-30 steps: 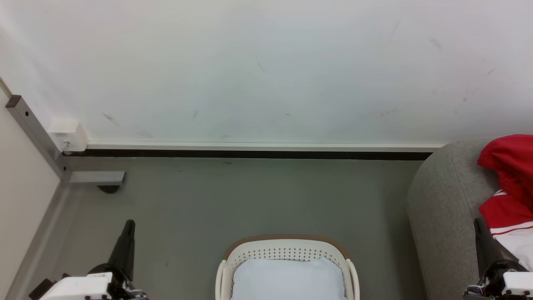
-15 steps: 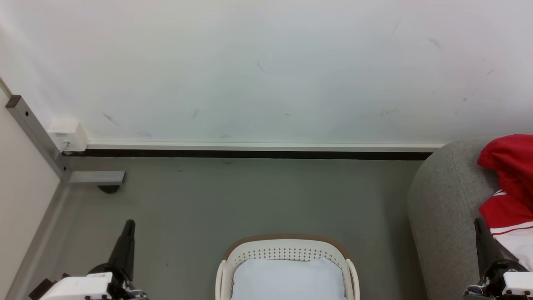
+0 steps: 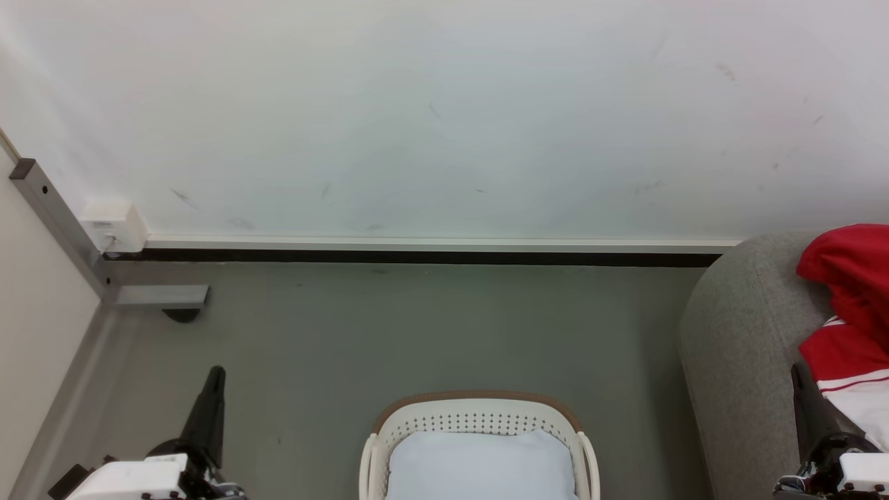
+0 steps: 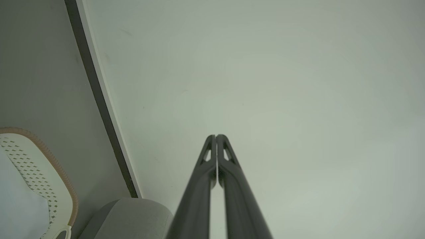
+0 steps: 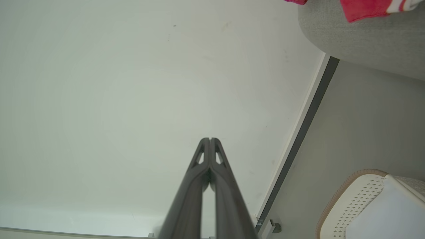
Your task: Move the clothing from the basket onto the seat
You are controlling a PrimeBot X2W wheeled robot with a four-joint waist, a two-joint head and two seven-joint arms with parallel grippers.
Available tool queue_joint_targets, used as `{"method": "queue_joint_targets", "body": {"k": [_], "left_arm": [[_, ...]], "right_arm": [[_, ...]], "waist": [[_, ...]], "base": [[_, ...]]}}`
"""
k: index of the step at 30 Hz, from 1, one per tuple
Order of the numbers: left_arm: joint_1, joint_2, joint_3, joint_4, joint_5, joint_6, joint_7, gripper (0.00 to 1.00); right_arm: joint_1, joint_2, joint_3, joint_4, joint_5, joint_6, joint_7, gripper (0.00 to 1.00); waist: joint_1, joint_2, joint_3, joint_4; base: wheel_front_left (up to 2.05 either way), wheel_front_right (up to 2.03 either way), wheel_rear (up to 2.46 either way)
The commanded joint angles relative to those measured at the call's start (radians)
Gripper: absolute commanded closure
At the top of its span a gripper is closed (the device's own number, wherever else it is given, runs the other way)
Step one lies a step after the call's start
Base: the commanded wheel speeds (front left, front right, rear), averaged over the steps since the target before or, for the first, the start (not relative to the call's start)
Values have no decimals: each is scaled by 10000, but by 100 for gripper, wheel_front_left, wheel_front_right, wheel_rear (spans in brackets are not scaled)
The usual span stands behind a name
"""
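In the head view I have the basket (image 3: 479,420) at bottom centre, its near half cut off by the frame's lower edge. All I can see inside it is a pale blue-white pad (image 3: 479,465) lying flat and covering the visible bottom. No red fabric shows in it.

The clothing (image 3: 853,285) lies on the seat (image 3: 743,347) at the right edge of the frame, heaped on top of the grey upholstery. It is bright red and rumpled above, with a white panel and a thin red stripe lower down. The frame's right edge cuts it off, so I cannot judge its full shape. The seat is also only partly in frame, showing one rounded end that stands on the floor (image 3: 417,333) to the right of the basket and apart from it.

In its wrist view the left gripper (image 4: 216,136) has its two fingers pressed together with nothing between them, pointing at the bare wall (image 4: 282,83). The right gripper (image 5: 210,139) is the same, tips meeting and empty. In the head view it sits at the lower right, overlapping the clothing's lower edge, and I cannot tell whether it touches.
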Motion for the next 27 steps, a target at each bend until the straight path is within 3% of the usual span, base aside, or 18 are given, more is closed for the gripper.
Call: {"method": "queue_joint_targets", "body": {"k": [1,27], "left_arm": [[-91,21,27,-38,-124,29,39,100],[-91,21,27,-38,-124,29,39,100]], "right_arm": [[-100,-78,-7,15,74,-21,-16,100],[-98,-99,43,0,120,-21,-68,100]], "waist": [[0,-1,0,0],[0,-1,0,0]], "base": [[0,0,0],[0,0,0]]}}
